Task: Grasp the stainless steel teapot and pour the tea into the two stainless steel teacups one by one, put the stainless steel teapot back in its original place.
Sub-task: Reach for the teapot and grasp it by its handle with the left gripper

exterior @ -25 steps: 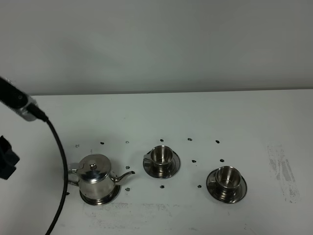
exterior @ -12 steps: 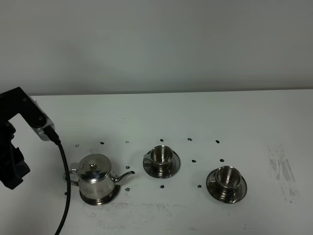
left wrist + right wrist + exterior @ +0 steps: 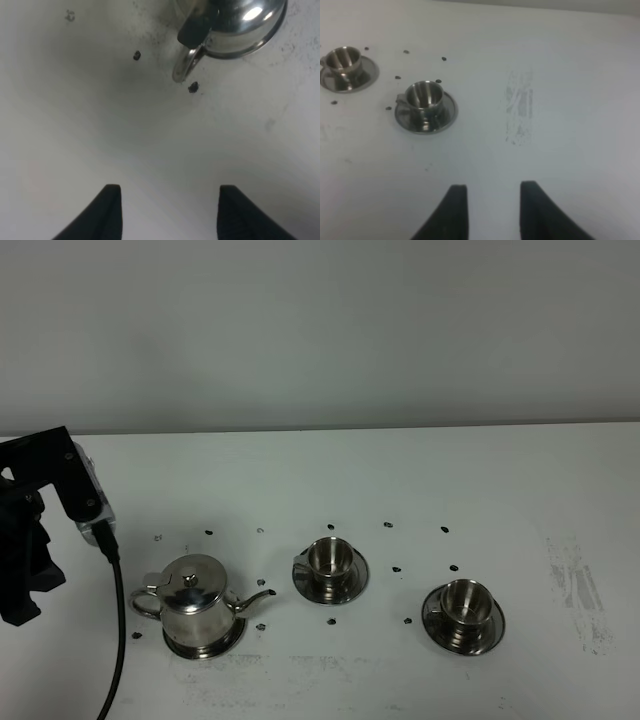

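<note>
Overhead view: matte white table (image 3: 400, 480), dotted with small dark specks and carrying a grey scuffed streak (image 3: 575, 590) at 3 o'clock. The stainless steel teapot (image 3: 197, 605) sits at 7 o'clock of the table, upright on its round steel saucer (image 3: 222, 646). The body is a rounded mirror-bright bulb with a domed, knobbed lid. The thin curved spout points to 3 o'clock and the loop handle to 9 o'clock. First teacup (image 3: 329, 558), at 2 o'clock of the pot and apart from it, is a small polished cylinder with a little side handle, centred on a ringed saucer. Second teacup (image 3: 462, 602), same form and also on a saucer, lies at 4 o'clock of the first, well apart. The left arm (image 3: 40, 525), boxy black with a glossy black cable (image 3: 118, 640) hanging down, stands at 9 o'clock of the pot, not touching it. Left gripper (image 3: 170, 200): black tapered jaws a little under half open, nothing between them, the pot's handle ahead of them. Right gripper (image 3: 492, 192): black jaws narrowly apart, grasping nothing, above bare table near the second teacup.
</note>
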{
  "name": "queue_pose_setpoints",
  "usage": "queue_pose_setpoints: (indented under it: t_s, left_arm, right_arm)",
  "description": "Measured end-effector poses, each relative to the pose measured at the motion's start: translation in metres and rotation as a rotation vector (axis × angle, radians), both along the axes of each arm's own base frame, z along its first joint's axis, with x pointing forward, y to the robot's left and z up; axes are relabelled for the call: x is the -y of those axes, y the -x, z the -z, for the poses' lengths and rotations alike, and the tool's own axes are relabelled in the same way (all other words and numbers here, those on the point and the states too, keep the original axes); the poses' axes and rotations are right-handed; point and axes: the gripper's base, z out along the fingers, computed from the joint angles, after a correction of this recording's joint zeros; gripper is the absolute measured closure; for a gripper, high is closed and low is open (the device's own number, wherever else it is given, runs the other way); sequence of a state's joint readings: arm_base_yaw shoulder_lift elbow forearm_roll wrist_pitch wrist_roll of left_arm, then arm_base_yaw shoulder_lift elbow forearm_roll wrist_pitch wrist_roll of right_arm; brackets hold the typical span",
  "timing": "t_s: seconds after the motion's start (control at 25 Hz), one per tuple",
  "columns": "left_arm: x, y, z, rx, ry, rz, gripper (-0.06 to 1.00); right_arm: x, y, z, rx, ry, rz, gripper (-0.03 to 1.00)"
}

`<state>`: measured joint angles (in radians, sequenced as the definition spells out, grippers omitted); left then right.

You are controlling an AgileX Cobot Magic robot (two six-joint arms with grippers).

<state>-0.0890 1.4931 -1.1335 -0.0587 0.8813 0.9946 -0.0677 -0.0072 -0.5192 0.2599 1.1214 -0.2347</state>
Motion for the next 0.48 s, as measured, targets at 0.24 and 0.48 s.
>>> queue_pose_setpoints:
  t_s: [0.24,0.48]
  left_arm:
    - [0.001,-0.009,0.014,-0.033,-0.005,0.006,0.51]
    - [0.003,-0.024,0.029,-0.052,-0.012,0.078,0.51]
  right_arm:
    - [0.0,0.0,0.0,0.0,0.0,0.0,0.72]
    - [0.0,0.0,0.0,0.0,0.0,0.0,0.72]
